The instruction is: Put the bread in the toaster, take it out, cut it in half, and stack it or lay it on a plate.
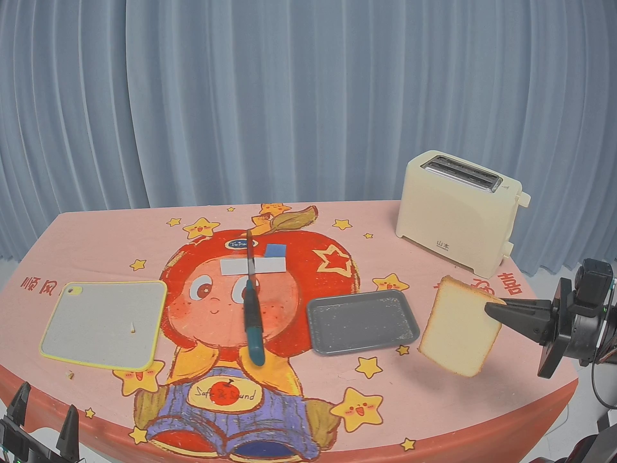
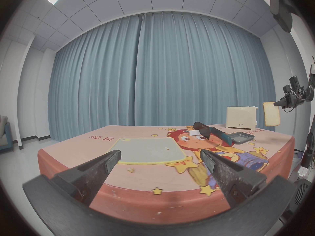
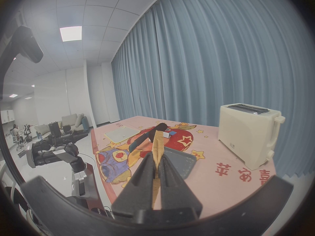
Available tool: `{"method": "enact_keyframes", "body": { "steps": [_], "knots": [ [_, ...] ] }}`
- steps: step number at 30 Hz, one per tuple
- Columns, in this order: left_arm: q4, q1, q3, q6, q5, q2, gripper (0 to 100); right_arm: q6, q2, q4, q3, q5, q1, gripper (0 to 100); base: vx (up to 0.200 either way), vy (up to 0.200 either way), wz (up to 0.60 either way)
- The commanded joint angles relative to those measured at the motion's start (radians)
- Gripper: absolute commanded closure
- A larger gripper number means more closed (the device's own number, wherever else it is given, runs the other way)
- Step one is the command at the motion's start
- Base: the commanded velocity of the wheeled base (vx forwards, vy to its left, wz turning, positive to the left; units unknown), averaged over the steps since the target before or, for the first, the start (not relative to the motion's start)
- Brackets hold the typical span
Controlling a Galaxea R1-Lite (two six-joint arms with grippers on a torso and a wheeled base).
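We note right end effector clamped on crust edge of bread: pale, porous slice held upright in air over right near edge of worktop, just near side of boxy cream toaster. Left end effector fingers apart, off near left corner. Flat grey tray left of bread, rim bare, open room around.

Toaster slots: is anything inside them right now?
Nothing sticks out of the toaster slots; their depths are hidden. The bread hangs outside, pinched in the right gripper.
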Motion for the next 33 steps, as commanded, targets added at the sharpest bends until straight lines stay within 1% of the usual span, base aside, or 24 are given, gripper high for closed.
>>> {"method": "enact_keyframes", "body": {
  "steps": [1, 20, 32, 33],
  "knots": [
    [0.0, -0.001, 0.018, 0.0, 0.0, 0.0, 0, 0.0, 0.003, -0.001, 0.002, 0.0, 0.001, 100, 0.0, 0.2, 0.0],
    [0.0, -0.001, 0.018, 0.0, 0.0, 0.0, 0, 0.0, 0.003, -0.001, 0.0, -0.003, 0.007, 100, 0.0, 0.2, 0.0],
    [-0.002, -0.001, 0.018, 0.0, 0.002, 0.0, 0, 0.001, 0.012, -0.001, 0.003, -0.003, 0.014, 100, 0.0, 0.0, 0.0],
    [0.0, -0.001, 0.018, 0.0, 0.002, 0.0, 0, 0.001, 0.012, -0.001, 0.003, -0.003, 0.014, 100, -0.2, 0.0, 0.0]
  ]
}}
